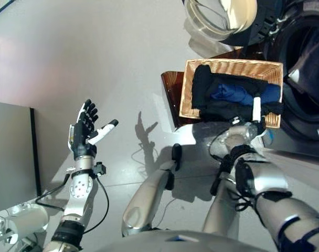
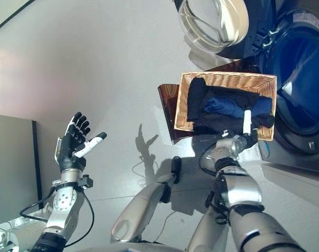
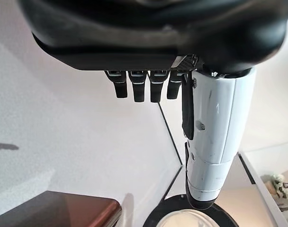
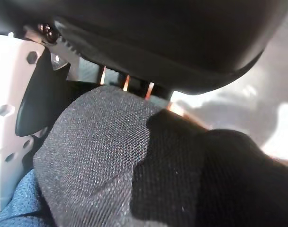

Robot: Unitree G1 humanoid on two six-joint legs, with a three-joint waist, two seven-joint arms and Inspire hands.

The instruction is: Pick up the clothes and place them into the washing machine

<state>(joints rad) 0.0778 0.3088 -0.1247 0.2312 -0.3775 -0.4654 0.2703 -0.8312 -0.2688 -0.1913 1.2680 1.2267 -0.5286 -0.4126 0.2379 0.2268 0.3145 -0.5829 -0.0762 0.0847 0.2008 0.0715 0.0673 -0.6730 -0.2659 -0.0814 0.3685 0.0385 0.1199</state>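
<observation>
A wicker basket (image 1: 227,65) on a brown stool holds black clothes (image 1: 201,86) and a blue garment (image 1: 238,94). My right hand (image 1: 256,109) reaches into the basket's near side, its white thumb lying over the black cloth. In the right wrist view black cloth (image 4: 134,170) fills the space in front of the palm, with blue cloth (image 4: 25,208) beside it, and the hand's other digits are hidden. My left hand (image 1: 85,128) is raised far to the left, open and empty. The washing machine drum (image 1: 306,89) gapes just right of the basket.
The washer's round glass door (image 1: 222,18) is swung open behind the basket. The brown stool (image 1: 170,89) juts out left of the basket. A grey cabinet (image 1: 12,152) stands at the far left. Bare grey floor lies between the two.
</observation>
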